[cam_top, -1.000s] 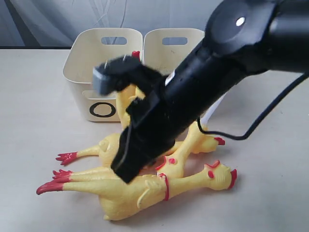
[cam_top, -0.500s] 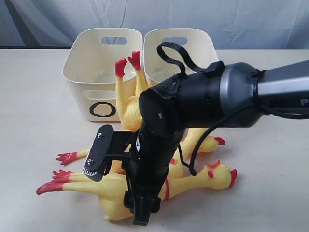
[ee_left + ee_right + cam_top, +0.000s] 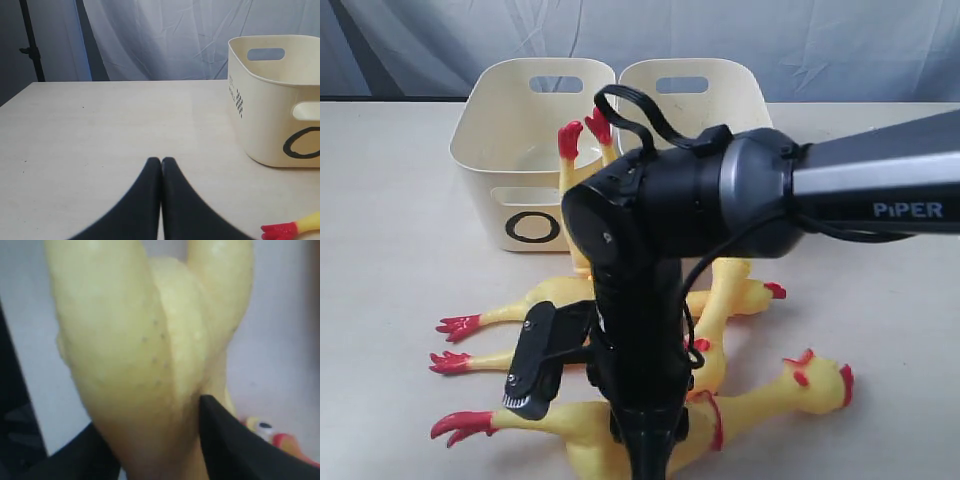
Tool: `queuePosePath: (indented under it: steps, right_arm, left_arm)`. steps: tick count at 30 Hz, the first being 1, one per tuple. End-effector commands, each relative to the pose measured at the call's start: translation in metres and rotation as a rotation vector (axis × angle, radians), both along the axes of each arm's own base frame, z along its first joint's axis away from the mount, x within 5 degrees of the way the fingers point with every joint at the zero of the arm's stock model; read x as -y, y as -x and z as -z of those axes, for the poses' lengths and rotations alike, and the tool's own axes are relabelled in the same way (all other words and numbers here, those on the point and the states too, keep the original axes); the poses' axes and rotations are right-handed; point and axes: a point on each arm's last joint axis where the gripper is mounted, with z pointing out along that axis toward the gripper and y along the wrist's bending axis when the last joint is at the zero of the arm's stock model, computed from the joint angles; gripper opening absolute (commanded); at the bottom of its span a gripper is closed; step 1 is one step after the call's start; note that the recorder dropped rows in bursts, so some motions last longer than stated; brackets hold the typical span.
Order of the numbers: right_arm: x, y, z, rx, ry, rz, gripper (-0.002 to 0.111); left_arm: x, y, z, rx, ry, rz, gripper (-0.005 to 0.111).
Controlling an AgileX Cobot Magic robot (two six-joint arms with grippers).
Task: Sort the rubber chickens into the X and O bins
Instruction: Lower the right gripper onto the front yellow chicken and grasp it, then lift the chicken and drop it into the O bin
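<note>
R tool (image 3: pixel 150 425) is clamping the long rubber chicken (image 3: pixel 760 403) mid-body, prob. to lift it binward; bird is sitting at front of worktop (image 3: pixel 390 220). L tool (image 3: pixel 161 165), tips together, empty, is idling near O bin (image 3: pixel 485 150). O bin and 2nd bin (image 3: pixel 720 100) are showing nothing inside; X mark hidden. Another chicken (image 3: pixel 568 185) is leaning feet-up against them.

We count three yellow, red-footed rubber chickens (image 3: pixel 548 295). Two sprawl near us, feet left; the nearest chicken (image 3: pixel 767 400) wears a red neck band. The upended chicken (image 3: pixel 568 165) leans against the cream O bin (image 3: pixel 492 150), with the twin bin (image 3: pixel 740 85) alongside on the right.
</note>
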Motion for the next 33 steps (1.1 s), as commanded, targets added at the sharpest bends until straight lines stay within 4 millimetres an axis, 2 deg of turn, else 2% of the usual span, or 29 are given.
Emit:
queuePosePath:
  steps: [1, 2, 4, 5, 6, 7, 8, 9, 10, 12, 17, 20, 22, 29, 33]
  right_arm:
    - [-0.019, -0.004, -0.045, -0.012, -0.095, 0.036, -0.001]
    - [-0.025, -0.004, -0.060, -0.010, -0.154, 0.048, -0.001]
    - [-0.048, -0.003, -0.124, -0.036, -0.424, 0.083, -0.001]
    - [-0.053, -0.002, -0.142, -0.043, -0.498, 0.087, -0.001]
    - [-0.058, 0.000, -0.176, -0.038, -0.618, 0.080, -0.001]
    - [-0.060, 0.001, -0.194, -0.031, -0.688, 0.070, -0.001]
    - [-0.063, -0.001, -0.226, 0.047, -0.847, 0.058, -0.001]
    - [-0.065, -0.002, -0.240, 0.095, -0.921, 0.041, -0.001]
    - [-0.067, -0.004, -0.263, 0.173, -1.043, 0.011, -0.001]
    - [-0.070, -0.010, -0.284, 0.274, -1.176, 0.046, -0.001]
    - [-0.076, -0.031, -0.291, 0.561, -1.263, 0.026, -0.001]
    - [-0.083, -0.053, -0.281, 0.750, -1.235, 0.007, -0.001]
    - [-0.088, -0.067, -0.272, 0.812, -1.229, 0.017, -0.001]
    - [-0.104, -0.132, -0.205, 0.863, -1.169, 0.145, -0.001]
    - [-0.102, -0.160, -0.181, 0.873, -1.174, 0.250, -0.001]
  left_arm:
    - [0.000, 0.000, -0.002, 0.021, 0.003, 0.003, 0.000]
    - [0.000, 0.000, -0.002, 0.021, 0.003, 0.003, 0.000]
    - [0.000, 0.000, -0.002, 0.021, 0.003, 0.003, 0.000]
    - [0.000, 0.000, -0.002, 0.021, 0.003, 0.003, 0.000]
    - [0.000, 0.000, -0.002, 0.021, 0.003, 0.003, 0.000]
    - [0.000, 0.000, -0.002, 0.021, 0.003, 0.003, 0.000]
    - [0.000, 0.000, -0.002, 0.021, 0.003, 0.003, 0.000]
    - [0.000, 0.000, -0.002, 0.021, 0.003, 0.003, 0.000]
    - [0.000, 0.000, -0.002, 0.021, 0.003, 0.003, 0.000]
    - [0.000, 0.000, -0.002, 0.021, 0.003, 0.003, 0.000]
    - [0.000, 0.000, -0.002, 0.021, 0.003, 0.003, 0.000]
    - [0.000, 0.000, -0.002, 0.021, 0.003, 0.003, 0.000]
    - [0.000, 0.000, -0.002, 0.021, 0.003, 0.003, 0.000]
    - [0.000, 0.000, -0.002, 0.021, 0.003, 0.003, 0.000]
    - [0.000, 0.000, -0.002, 0.021, 0.003, 0.003, 0.000]
